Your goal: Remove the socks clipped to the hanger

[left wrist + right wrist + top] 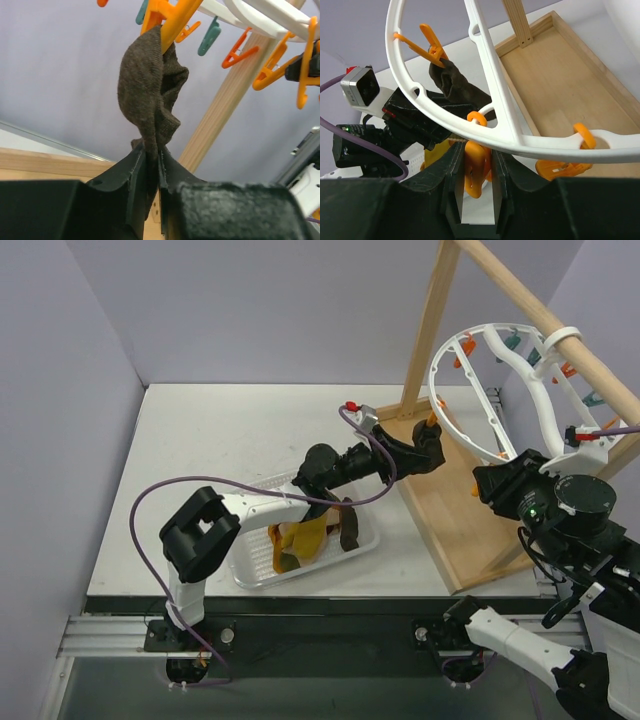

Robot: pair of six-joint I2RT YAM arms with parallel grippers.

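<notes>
Step in hand: pulling the brown sock (147,85) out of the orange clip (172,17) that pinches its top edge
Left gripper (151,165): drawn in narrow on the lower end of the brown sock, with fabric squeezed between the two fingers
Right gripper (477,161): closed at the lower rim of the hanger (545,148), one finger on each side of a second orange clip, probably to steady the ring
Sock position: hanging limp and folded below the hanger's rim, between clip and left gripper
Advice: pull straight down and away, in line with the sock; the knit will likely stretch before it slips free; the right hold should stay firm so the ring neither swings nor tilts
Finished socks: a yellow pair and a dark one (300,540) lie in the white tray (256,565) under the left arm
Obstacles: the wooden post (225,105) stands close behind the sock; a teal clip (209,37) and more orange ones hang alongside; the wooden base board (460,520) lies beneath
</notes>
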